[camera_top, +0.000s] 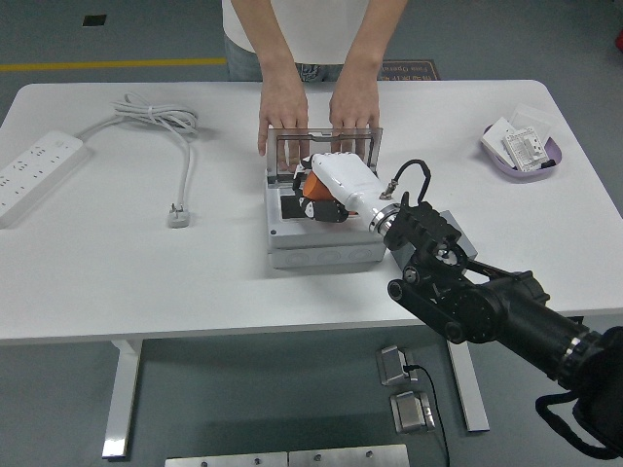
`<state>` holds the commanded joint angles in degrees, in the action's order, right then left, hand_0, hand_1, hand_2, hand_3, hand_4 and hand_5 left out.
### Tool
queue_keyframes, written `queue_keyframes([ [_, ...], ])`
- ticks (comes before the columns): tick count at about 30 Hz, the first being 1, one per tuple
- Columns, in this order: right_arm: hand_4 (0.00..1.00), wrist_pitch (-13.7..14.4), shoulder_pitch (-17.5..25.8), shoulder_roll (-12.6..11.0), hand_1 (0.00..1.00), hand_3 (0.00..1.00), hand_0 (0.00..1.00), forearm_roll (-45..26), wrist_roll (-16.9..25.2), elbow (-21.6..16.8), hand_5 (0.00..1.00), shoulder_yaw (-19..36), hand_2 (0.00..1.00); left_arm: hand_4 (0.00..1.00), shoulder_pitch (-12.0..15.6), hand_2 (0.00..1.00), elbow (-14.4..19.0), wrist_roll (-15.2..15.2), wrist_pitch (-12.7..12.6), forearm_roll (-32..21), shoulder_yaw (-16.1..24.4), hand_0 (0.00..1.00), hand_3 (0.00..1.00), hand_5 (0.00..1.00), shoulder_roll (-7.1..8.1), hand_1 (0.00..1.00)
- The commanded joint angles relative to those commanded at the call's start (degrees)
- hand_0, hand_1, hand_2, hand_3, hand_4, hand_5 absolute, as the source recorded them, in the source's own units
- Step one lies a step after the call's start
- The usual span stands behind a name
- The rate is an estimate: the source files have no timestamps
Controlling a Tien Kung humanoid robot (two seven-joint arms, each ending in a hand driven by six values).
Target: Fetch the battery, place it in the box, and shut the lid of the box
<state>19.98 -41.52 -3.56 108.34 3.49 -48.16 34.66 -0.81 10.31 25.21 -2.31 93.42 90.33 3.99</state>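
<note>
The robot's right hand (326, 195), white-shelled with black fingers, reaches into the open grey box (321, 229) at the middle of the white desk (195, 272), its fingers closed around an orange battery (311, 184) held just above the box's dark interior. The black right arm (487, 306) enters from the lower right corner and crosses the desk's near edge to get there.

Behind the hand, the box's clear lid (323, 148) stands upright at the far side of the box — a person at the far edge of the desk has the left-side hand (281, 115) and the right-side hand (353, 109) reaching down behind the lid.

Well apart on the right, a purple tray (526, 156) holds small white boxes and paper. On the left, a white power strip (37, 173) lies near the desk's edge, its grey cable (161, 122) looping across the far side and ending in a plug (177, 216) lying flat on the surface.
</note>
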Motion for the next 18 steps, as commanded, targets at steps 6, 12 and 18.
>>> queue_keyframes([
  [6, 0.863, 0.3, 0.2, -0.1, 0.388, 0.509, 0.394, -0.3, 0.2, 0.2, 0.473, 0.4, 0.440, 0.701, -0.1, 0.537, 0.0, 0.0, 0.1, 0.3, 0.1, 0.625, 0.622, 0.090, -0.13, 0.633],
  [12, 0.888, 0.3, 0.2, -0.1, 0.389, 0.508, 0.396, -0.5, 0.3, 0.3, 0.494, 0.6, 0.428, 0.701, -0.1, 0.537, 0.0, 0.0, 0.1, 0.3, 0.1, 0.625, 0.622, 0.090, -0.15, 0.634],
  [18, 0.895, 0.1, 0.3, -0.4, 0.385, 0.500, 0.393, -0.4, -0.4, -0.9, 0.494, 1.0, 0.420, 0.701, 0.0, 0.537, 0.0, 0.1, 0.1, 0.3, 0.1, 0.625, 0.622, 0.091, -0.25, 0.633],
])
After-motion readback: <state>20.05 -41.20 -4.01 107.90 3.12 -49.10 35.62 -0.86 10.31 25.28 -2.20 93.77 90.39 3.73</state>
